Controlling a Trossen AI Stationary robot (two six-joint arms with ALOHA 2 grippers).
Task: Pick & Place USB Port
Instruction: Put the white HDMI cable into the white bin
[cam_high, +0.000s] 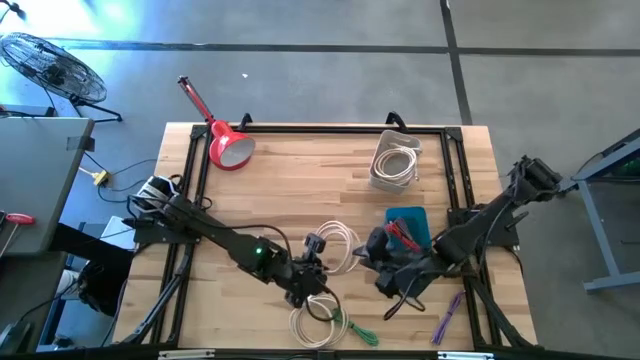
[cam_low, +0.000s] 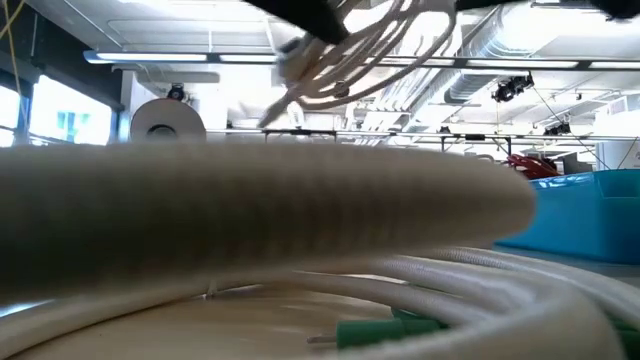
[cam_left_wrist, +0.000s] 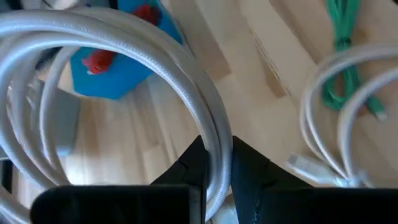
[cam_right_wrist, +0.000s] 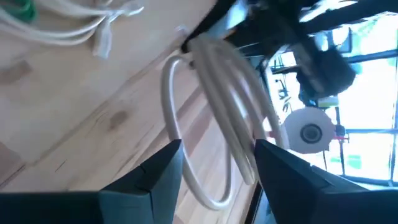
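Two arms meet mid-table: left gripper (cam_left_wrist: 217, 171) pinches a white cable coil (cam_left_wrist: 124, 56); right gripper (cam_right_wrist: 217, 168), fingers apart, should close around it squarely.

Braided white cable (cam_left_wrist: 186, 81) over matt wooden table (cam_high: 290, 190)
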